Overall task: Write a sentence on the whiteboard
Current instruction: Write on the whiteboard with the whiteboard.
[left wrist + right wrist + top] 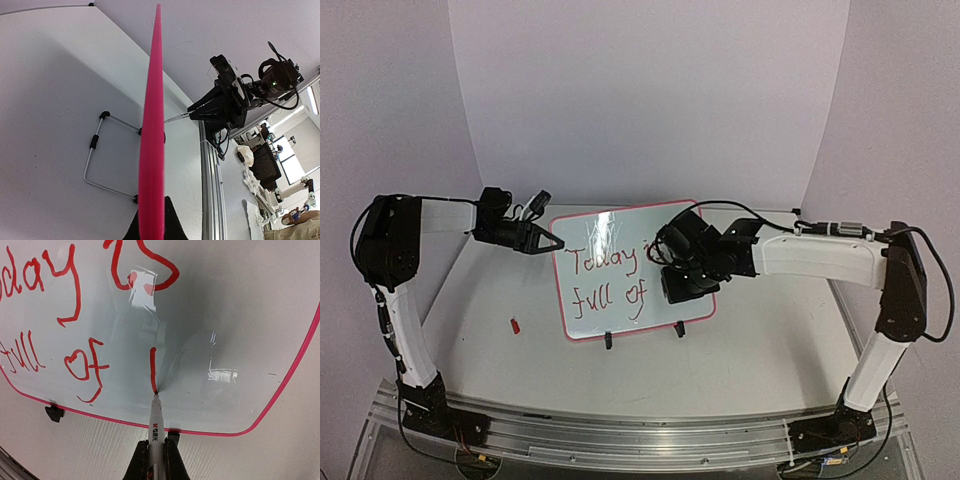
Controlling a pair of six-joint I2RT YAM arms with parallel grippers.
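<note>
The whiteboard, white with a pink-red frame, stands tilted on two black feet at mid-table. It reads "Today is full of" in red. My left gripper is shut on its left edge. In the left wrist view the pink frame runs edge-on between the jaws of that gripper. My right gripper is in front of the board's right half. In the right wrist view this gripper is shut on a white marker. The marker's tip touches the board at the bottom of a short red vertical stroke right of "of".
A small red marker cap lies on the table left of the board. A wire stand props the board from behind. An aluminium rail runs along the near table edge. The right arm shows beyond the board.
</note>
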